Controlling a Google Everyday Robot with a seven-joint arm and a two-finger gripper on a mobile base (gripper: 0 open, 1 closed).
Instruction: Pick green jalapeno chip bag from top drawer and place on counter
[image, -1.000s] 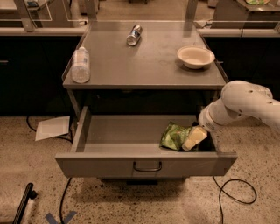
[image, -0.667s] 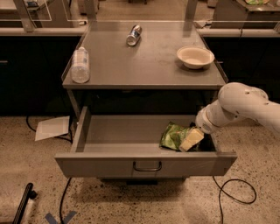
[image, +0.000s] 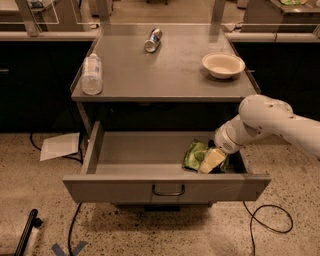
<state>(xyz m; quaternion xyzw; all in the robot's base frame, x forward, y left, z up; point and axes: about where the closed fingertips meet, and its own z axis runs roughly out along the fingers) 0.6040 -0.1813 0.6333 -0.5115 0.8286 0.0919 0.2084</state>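
Camera view: claw in top drawer; green jalapeno chip bag lies just beside it, frame-left; grip cannot be told.

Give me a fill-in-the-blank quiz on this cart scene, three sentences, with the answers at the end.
1. The claw is down at the ____ chip bag.
2. The bag lies in the drawer, which is pulled ____.
3. On the counter, besides the bottle and the can, sits a pale ____.
Missing words: green; open; bowl.
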